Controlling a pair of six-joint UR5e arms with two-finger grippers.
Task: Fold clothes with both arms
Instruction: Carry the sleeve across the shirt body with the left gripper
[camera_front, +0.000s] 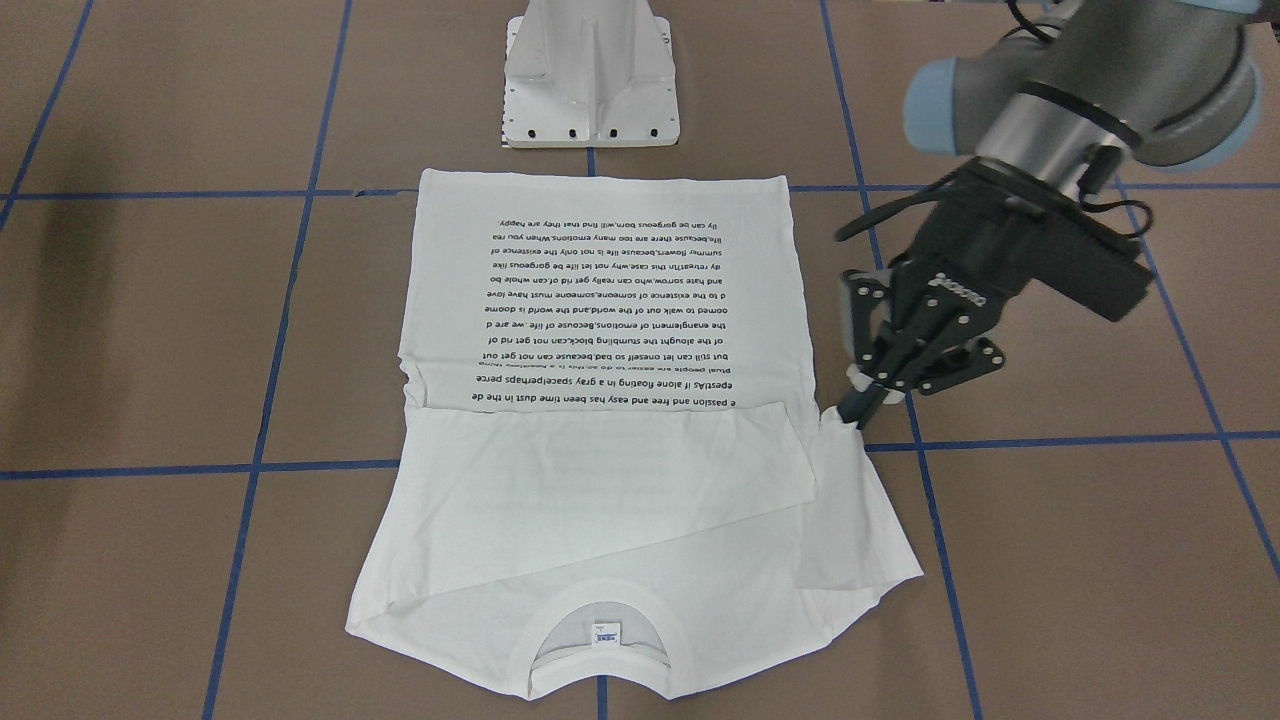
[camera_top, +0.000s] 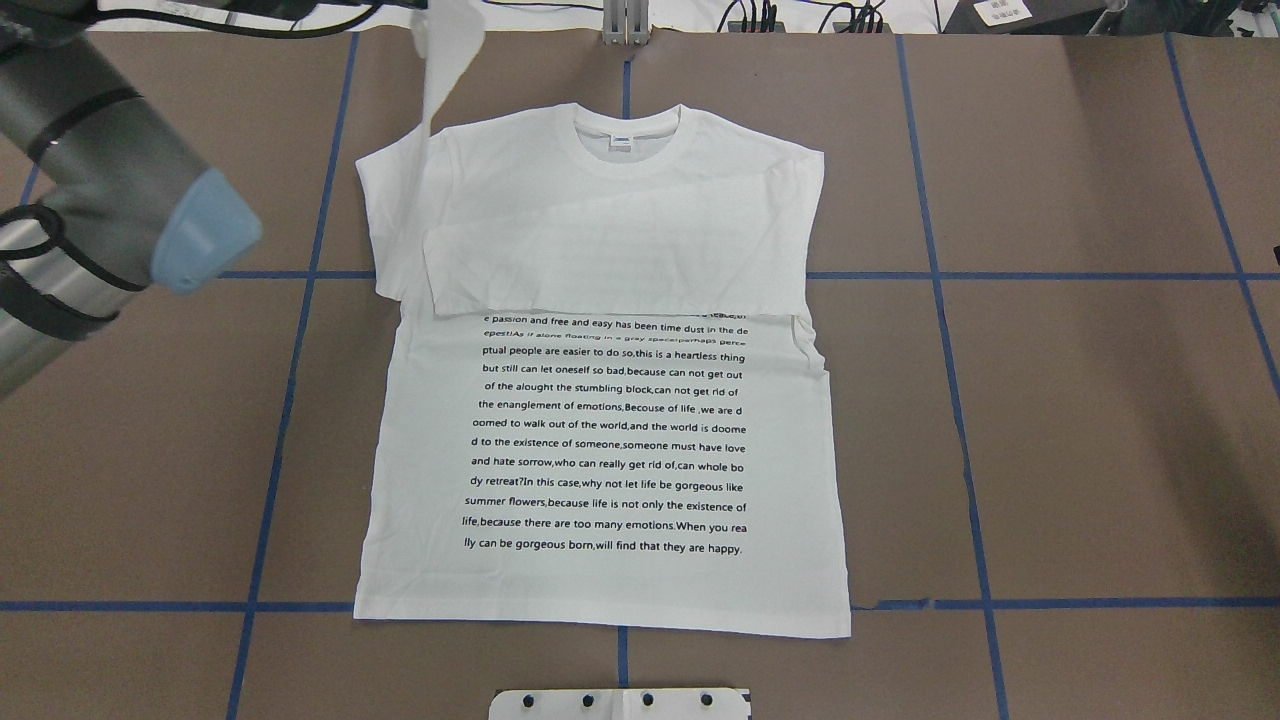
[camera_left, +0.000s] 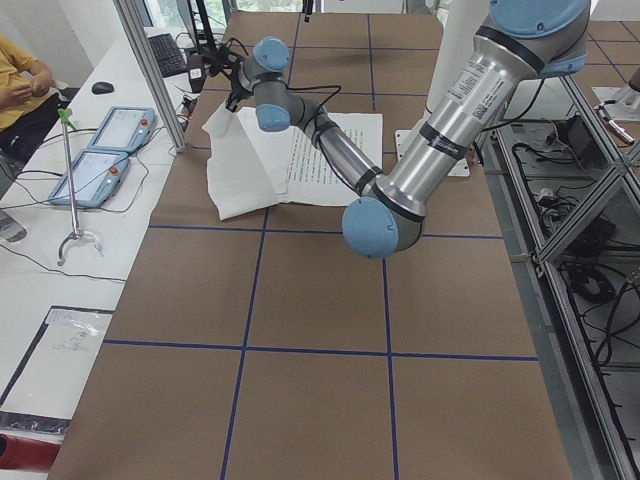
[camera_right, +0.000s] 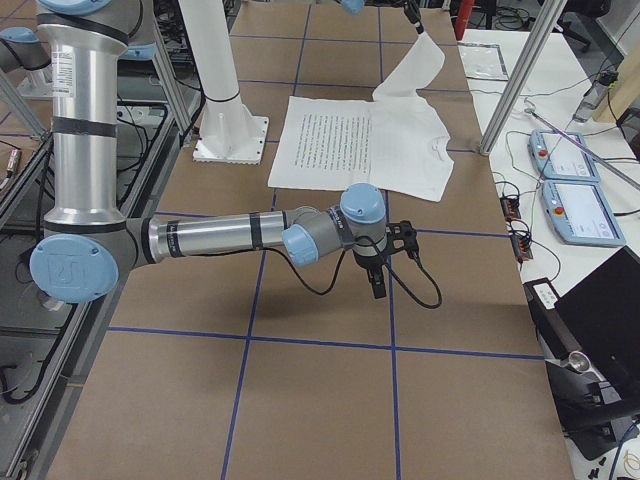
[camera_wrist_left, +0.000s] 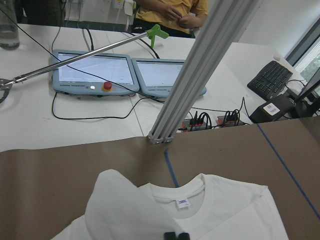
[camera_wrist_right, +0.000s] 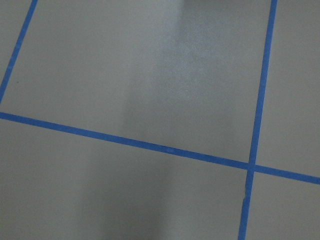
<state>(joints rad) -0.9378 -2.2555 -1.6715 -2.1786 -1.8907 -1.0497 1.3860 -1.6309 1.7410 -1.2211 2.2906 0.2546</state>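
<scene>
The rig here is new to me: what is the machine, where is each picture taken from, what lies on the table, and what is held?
Two robot arms with two-finger grippers work at a table. One camera faces the robot, one looks down from behind it, two stand at the table's ends, one rides each wrist. A white printed shirt lies flat, a folded sleeve across its chest. The left gripper pinches the free sleeve and holds it up. The right gripper hangs over bare table, apart from the shirt; it is open.
</scene>
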